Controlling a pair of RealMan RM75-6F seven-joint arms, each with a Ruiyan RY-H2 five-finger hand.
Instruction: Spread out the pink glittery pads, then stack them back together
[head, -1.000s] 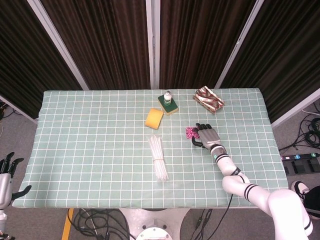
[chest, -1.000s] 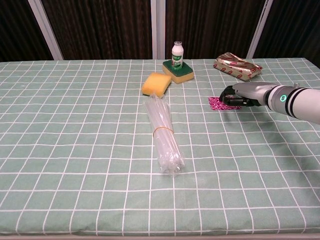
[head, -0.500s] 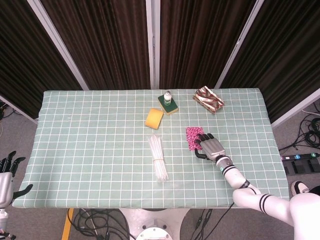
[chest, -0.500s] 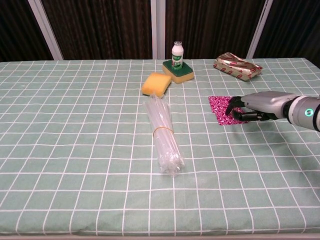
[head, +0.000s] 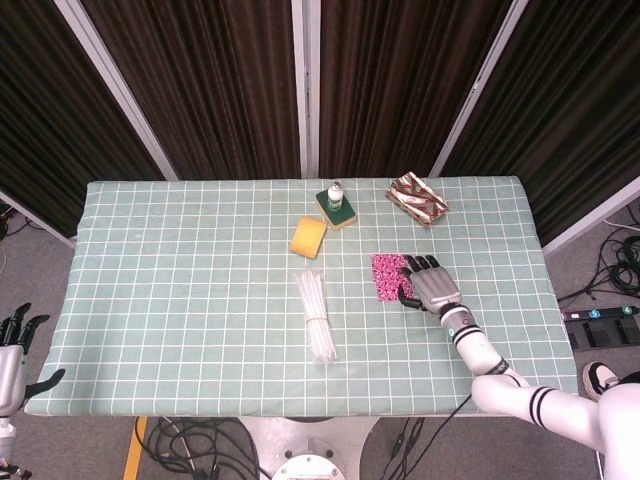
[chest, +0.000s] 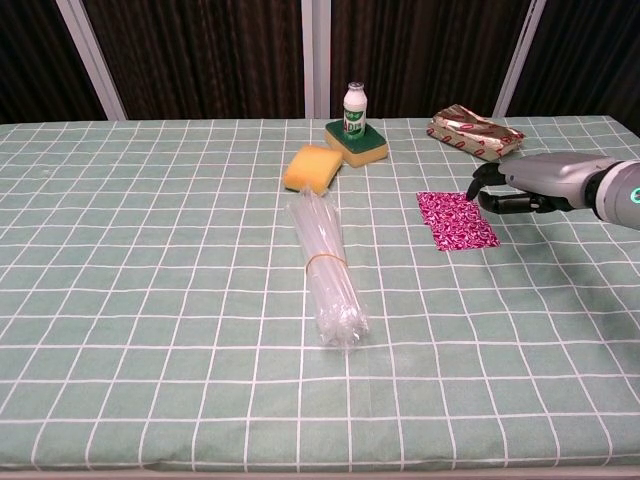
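- Right of centre on the table (head: 180, 300), the pink glittery pads (head: 387, 277) lay flat as one rectangular patch; in the chest view the pads (chest: 456, 220) showed right of the middle, and I could not tell how many layers were there.
- Just beside their right edge, my right hand (head: 428, 284) hung with its back up, fingers (head: 420, 265) pointing toward the top of the frame.
- From the chest view my right hand (chest: 520, 188) sat at the right edge of the frame, above and right of the pads, fingers curled loosely downward with nothing in them; whether a fingertip touched the pads' far corner, I could not tell.
- At the lower left corner of the head view, off the table's edge, my left hand (head: 14, 345) hung with fingers apart and empty.
- Near the centre of the table lay a bundle of clear plastic tubes (head: 315, 316), bound round the middle by a band, well apart from the pads.
- Above that bundle sat a yellow sponge (head: 308, 237), and just up and right of it a green-and-yellow sponge (head: 340, 211) with a small white bottle (head: 335, 193) standing on or just behind it.
- Toward the upper right lay a shiny wrapped packet (head: 417, 199) with red markings, tilted, apart from my right hand.
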